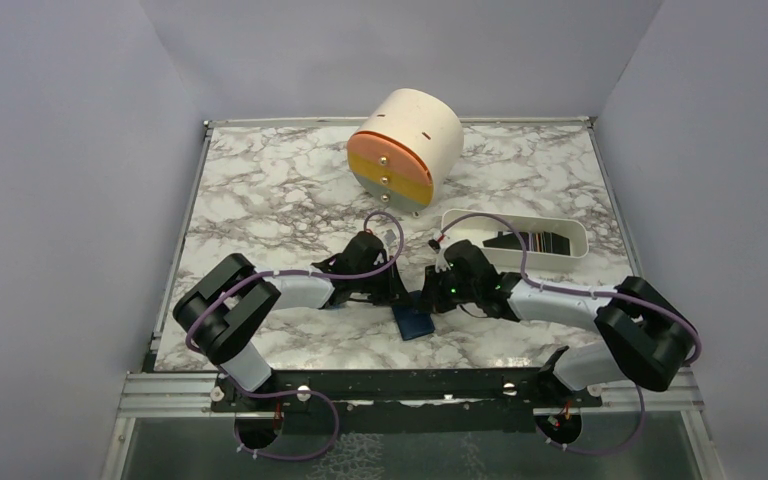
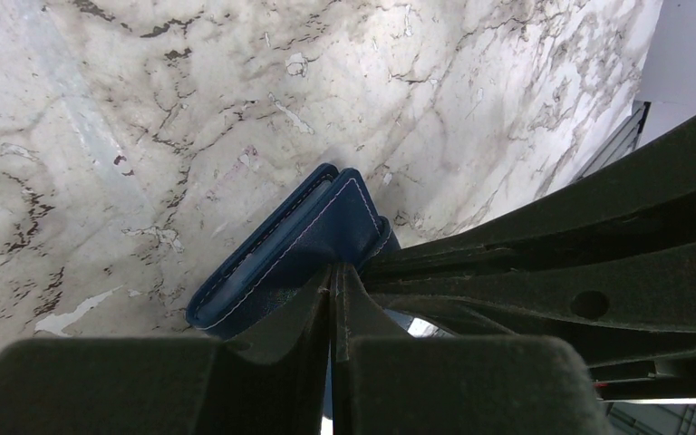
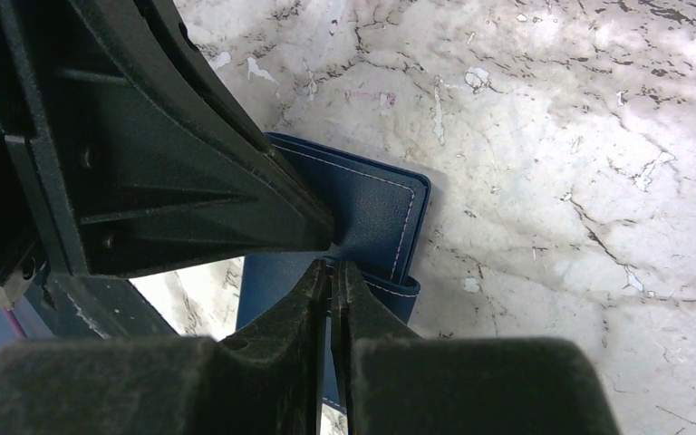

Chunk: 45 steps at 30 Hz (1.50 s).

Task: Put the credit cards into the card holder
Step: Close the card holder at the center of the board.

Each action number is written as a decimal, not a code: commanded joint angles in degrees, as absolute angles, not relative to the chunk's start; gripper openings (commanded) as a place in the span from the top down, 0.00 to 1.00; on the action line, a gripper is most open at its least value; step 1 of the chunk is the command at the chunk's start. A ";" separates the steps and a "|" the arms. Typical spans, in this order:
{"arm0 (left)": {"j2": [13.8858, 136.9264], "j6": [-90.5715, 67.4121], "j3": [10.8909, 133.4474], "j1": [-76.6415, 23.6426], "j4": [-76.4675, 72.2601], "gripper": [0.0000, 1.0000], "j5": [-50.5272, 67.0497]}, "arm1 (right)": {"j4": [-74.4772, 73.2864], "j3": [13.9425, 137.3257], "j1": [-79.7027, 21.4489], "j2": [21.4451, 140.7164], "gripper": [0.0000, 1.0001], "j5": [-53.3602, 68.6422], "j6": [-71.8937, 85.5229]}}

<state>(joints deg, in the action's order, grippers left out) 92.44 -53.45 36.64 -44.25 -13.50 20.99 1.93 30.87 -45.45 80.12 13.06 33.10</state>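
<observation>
Your left gripper (image 2: 333, 270) and right gripper (image 3: 331, 265) both meet at the wallet (image 1: 413, 322), fingers pressed shut against its edge. It lies nearer you than the white tray (image 1: 577, 240), to its left.

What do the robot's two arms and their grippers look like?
The left arm and right arm share white links, chunky black joints and looping purple cables. The left gripper and right gripper are matte black with tapered fingers.

Marble table (image 1: 260, 180) bears card holder (image 1: 415, 322), tray (image 1: 552, 259), drum (image 1: 420, 125).
</observation>
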 commanded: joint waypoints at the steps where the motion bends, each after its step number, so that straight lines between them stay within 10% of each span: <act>1: 95.40 -52.21 36.04 -44.95 -10.73 0.93 17.39 | -4.44 28.98 -47.19 80.31 0.93 11.08 31.90; 45: 96.97 -52.61 33.97 -45.33 -12.45 0.93 17.28 | -13.61 34.12 -49.39 88.28 0.94 2.50 33.36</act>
<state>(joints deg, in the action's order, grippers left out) 94.41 -54.39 36.58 -44.71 -17.82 20.97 -6.37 35.18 -48.66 82.11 9.78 33.91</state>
